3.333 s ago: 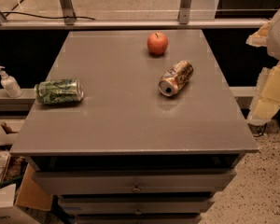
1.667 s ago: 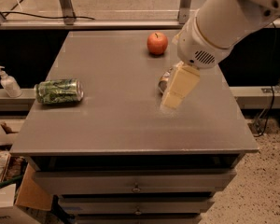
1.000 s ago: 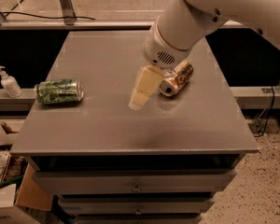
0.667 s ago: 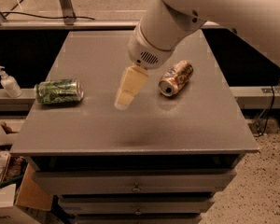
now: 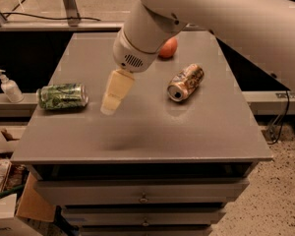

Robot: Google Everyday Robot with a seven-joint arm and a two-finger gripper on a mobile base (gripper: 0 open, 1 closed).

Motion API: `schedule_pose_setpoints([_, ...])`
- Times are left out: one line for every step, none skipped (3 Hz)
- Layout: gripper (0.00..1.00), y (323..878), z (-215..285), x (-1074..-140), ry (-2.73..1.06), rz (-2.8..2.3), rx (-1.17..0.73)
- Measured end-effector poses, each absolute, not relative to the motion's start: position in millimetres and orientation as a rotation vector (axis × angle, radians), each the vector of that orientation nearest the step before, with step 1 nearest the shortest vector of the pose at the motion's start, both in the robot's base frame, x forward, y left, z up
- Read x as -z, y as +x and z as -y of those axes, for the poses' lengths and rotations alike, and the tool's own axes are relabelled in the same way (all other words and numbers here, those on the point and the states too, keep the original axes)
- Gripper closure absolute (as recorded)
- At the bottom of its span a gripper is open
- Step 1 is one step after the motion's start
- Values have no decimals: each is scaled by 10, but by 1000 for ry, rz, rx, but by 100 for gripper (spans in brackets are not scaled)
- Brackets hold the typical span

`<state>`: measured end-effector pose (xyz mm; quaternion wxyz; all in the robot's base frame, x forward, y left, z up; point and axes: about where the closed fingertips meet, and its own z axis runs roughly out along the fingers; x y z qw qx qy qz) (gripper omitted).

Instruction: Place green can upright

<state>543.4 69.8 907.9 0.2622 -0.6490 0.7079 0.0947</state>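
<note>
Since the earlier frames the arm [image 5: 152,23] has swung left across the counter [image 5: 152,132]. The gripper [image 5: 109,107] has left the gold can [image 5: 186,82] behind and now hangs between the two cans, much nearer the green can [image 5: 62,96]. Neither can has shifted, nor has the red fruit [image 5: 168,47] at the back. The gripper shows as one cream, tapering piece pointing down and slightly left. Whether its jaws are spread or pressed together cannot be told from this angle. It holds nothing and touches nothing: a narrow strip of bare counter separates its tip from the green can, and its blurred shadow falls on the counter in front of it. The green can lies on its side near the counter's left edge. Its long axis runs left to right, roughly parallel to the front edge, and one silver end faces right, toward the gripper. The gold can also lies on its side, right of centre, angled with its open silver end toward the front left. A white pump bottle [image 5: 9,86] stands on a ledge off the counter's left side.
</note>
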Motion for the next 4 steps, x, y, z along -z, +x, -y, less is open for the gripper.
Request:
schedule_pose_setpoints([0,5492,-902,-9041,-1775,-1890,-274])
schedule_pose_setpoints([0,5533,-1103,-9006,-1798,-1861,-293])
schedule_pose_setpoints([0,5562,-1276,-8945,-1830,-1835,-306])
schedule_pose_setpoints([0,5604,-1423,-8871,-1856,-1815,-321])
